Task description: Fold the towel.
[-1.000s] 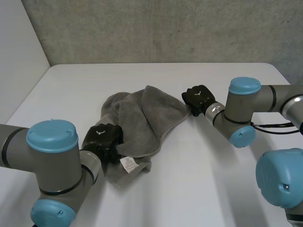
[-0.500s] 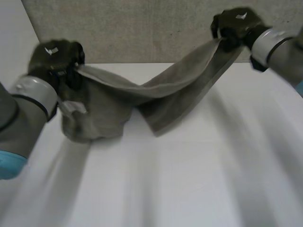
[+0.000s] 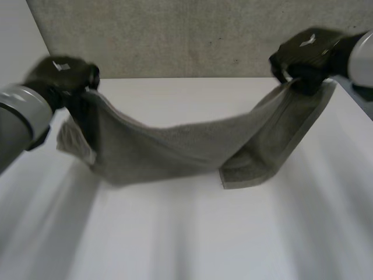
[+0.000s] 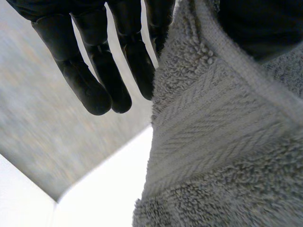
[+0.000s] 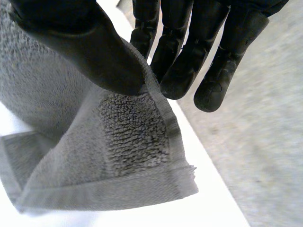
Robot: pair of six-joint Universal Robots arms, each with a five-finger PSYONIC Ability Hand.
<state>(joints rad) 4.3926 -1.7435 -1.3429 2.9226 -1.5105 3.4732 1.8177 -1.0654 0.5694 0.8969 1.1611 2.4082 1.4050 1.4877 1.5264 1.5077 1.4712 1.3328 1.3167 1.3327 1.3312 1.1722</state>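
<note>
The towel hangs stretched between both hands, sagging in the middle over the table; the left hand pinches one top edge between thumb and straight fingers, and the right hand pinches the opposite corner under its thumb
</note>
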